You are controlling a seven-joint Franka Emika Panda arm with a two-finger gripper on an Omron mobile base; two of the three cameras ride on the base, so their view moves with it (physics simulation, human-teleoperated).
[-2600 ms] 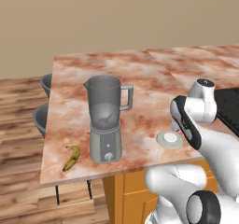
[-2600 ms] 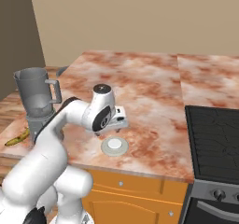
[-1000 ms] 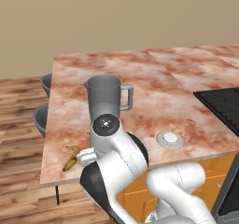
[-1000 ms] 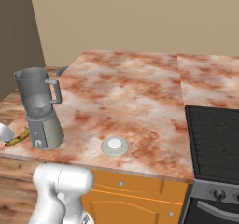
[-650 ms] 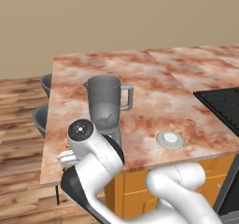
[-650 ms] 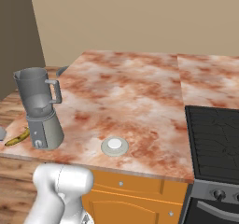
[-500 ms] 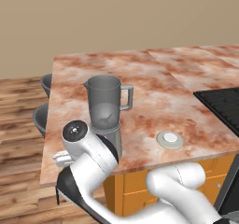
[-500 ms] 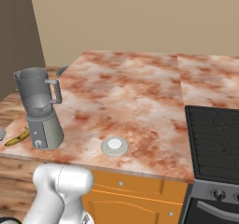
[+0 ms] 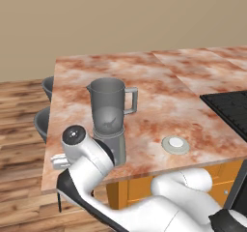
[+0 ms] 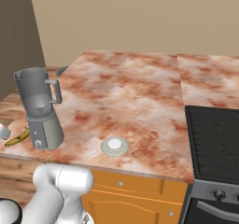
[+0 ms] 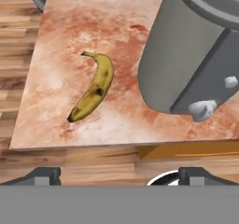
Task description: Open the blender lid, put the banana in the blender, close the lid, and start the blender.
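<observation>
1. One counter [image 10: 140,92] carries everything.
2. One blender [image 10: 39,108] stands open near its front left corner.
3. One banana [image 11: 93,90] lies flat beside the blender's base.
4. One lid [image 10: 115,145] rests apart, rightward.
5. One gripper [image 11: 119,174], fingers spread wide, empty.

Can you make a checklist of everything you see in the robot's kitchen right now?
Surface: marbled reddish counter, banana, blender and lid resting on it.
Banana: lies flat near the counter's corner, beside the blender, untouched.
Blender: upright, jar mouth open.
Blender lid: off, lying on the counter apart from the blender.
Clutter: nothing seen.
Pincer: open, fingertips wide apart, holding nothing, looking down at the banana.
Cables: nothing seen.
Surroundings: black stove, orange cabinets, wooden floor.
</observation>
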